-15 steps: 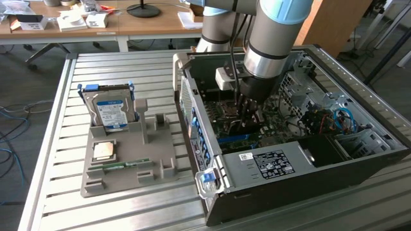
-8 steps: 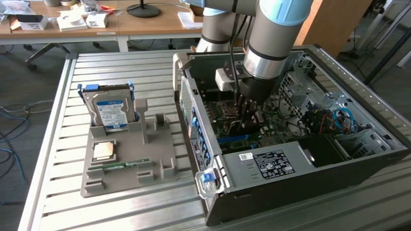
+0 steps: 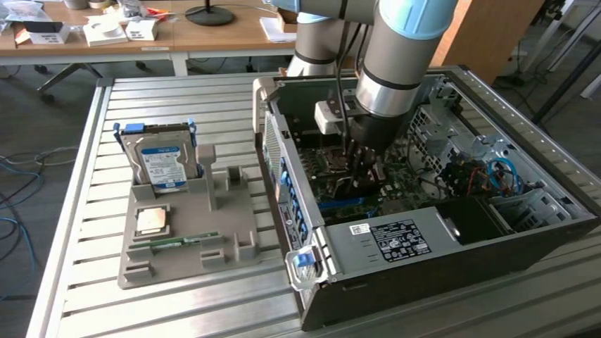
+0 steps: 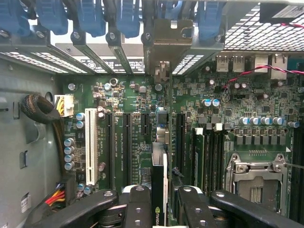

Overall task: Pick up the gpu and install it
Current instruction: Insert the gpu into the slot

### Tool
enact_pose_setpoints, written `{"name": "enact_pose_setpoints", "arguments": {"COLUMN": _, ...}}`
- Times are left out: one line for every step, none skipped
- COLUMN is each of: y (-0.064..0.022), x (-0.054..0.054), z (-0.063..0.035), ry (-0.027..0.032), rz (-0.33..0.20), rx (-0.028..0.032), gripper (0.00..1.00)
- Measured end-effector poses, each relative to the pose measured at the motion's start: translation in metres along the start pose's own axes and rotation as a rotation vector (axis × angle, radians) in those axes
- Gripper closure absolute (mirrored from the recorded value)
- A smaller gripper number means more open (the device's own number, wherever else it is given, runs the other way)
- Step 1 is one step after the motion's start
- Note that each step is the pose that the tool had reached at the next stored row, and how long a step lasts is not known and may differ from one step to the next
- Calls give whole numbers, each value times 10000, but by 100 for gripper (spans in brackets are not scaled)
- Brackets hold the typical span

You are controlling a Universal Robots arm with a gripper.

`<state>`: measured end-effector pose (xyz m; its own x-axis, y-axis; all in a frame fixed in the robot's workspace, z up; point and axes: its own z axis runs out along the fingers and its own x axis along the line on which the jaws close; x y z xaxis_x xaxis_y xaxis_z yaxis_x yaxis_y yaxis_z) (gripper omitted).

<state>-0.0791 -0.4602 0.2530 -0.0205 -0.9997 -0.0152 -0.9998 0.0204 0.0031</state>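
1. The hand (image 4: 159, 205) is clenched on the gpu (image 4: 158, 178), with its black fingers (image 4: 137, 205) pressing on either side of the card.
2. The gpu appears in the wrist view as a narrow black strip seen edge-on. It stands upright over the green motherboard (image 4: 137, 95), among the long black expansion slots and beside the white slot (image 4: 90, 142).
3. Whether the card's lower edge already sits in a slot cannot be told.
4. In the exterior view the arm reaches straight down into the open computer case (image 3: 441, 274), and the hand is low inside it, close above the board.
5. The case lies on its side with its open face up, on the half of the slatted metal surface (image 3: 141, 98) towards the exterior view's right. It reaches close to the surface's far edge.
6. A grey tray (image 3: 235, 239) rests just beside the case, on the half of the surface towards the exterior view's left.
7. A silver hard drive (image 3: 160, 158) with a blue-and-white label stands upright at the tray's far end.
8. A square processor chip (image 3: 153, 220) lies flat in the tray, and a small green memory stick (image 3: 174, 243) lies just in front of it.
9. The processor socket (image 4: 256, 180) on the motherboard has its metal frame closed.
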Motion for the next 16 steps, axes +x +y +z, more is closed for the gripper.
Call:
{"name": "enact_pose_setpoints", "arguments": {"y": 0, "x": 1, "z": 2, "ry": 3, "rz": 0, "rx": -1, "gripper": 74}}
{"name": "enact_pose_setpoints", "arguments": {"y": 0, "x": 1, "z": 2, "ry": 5, "rz": 0, "rx": -2, "gripper": 74}}
{"name": "enact_pose_setpoints", "arguments": {"y": 0, "x": 1, "z": 2, "ry": 5, "rz": 0, "rx": -2, "gripper": 74}}
{"name": "enact_pose_setpoints", "arguments": {"y": 0, "x": 1, "z": 2, "ry": 5, "rz": 0, "rx": -2, "gripper": 74}}
{"name": "enact_pose_setpoints", "arguments": {"y": 0, "x": 1, "z": 2, "ry": 4, "rz": 0, "rx": -2, "gripper": 74}}
{"name": "enact_pose_setpoints", "arguments": {"y": 1, "x": 2, "z": 3, "ry": 2, "rz": 0, "rx": -1, "gripper": 74}}
{"name": "enact_pose_setpoints", "arguments": {"y": 1, "x": 4, "z": 4, "ry": 1, "rz": 1, "rx": -1, "gripper": 74}}
{"name": "enact_pose_setpoints", "arguments": {"y": 2, "x": 5, "z": 4, "ry": 1, "rz": 2, "rx": -1, "gripper": 74}}
{"name": "enact_pose_setpoints", "arguments": {"y": 1, "x": 5, "z": 3, "ry": 2, "rz": 2, "rx": -1, "gripper": 74}}
{"name": "enact_pose_setpoints", "arguments": {"y": 1, "x": 6, "z": 3, "ry": 2, "rz": 1, "rx": -1, "gripper": 74}}
{"name": "enact_pose_setpoints", "arguments": {"y": 1, "x": 6, "z": 3, "ry": 4, "rz": 0, "rx": -2, "gripper": 74}}
{"name": "enact_pose_setpoints", "arguments": {"y": 1, "x": 7, "z": 4, "ry": 3, "rz": 0, "rx": -2, "gripper": 74}}
{"name": "enact_pose_setpoints", "arguments": {"y": 1, "x": 7, "z": 8, "ry": 2, "rz": -1, "rx": -1, "gripper": 74}}
{"name": "enact_pose_setpoints", "arguments": {"y": 2, "x": 7, "z": 11, "ry": 3, "rz": -2, "rx": -1, "gripper": 74}}
{"name": "enact_pose_setpoints", "arguments": {"y": 2, "x": 7, "z": 11, "ry": 5, "rz": -2, "rx": -2, "gripper": 74}}
{"name": "enact_pose_setpoints", "arguments": {"y": 3, "x": 7, "z": 13, "ry": 6, "rz": -1, "rx": -2, "gripper": 74}}
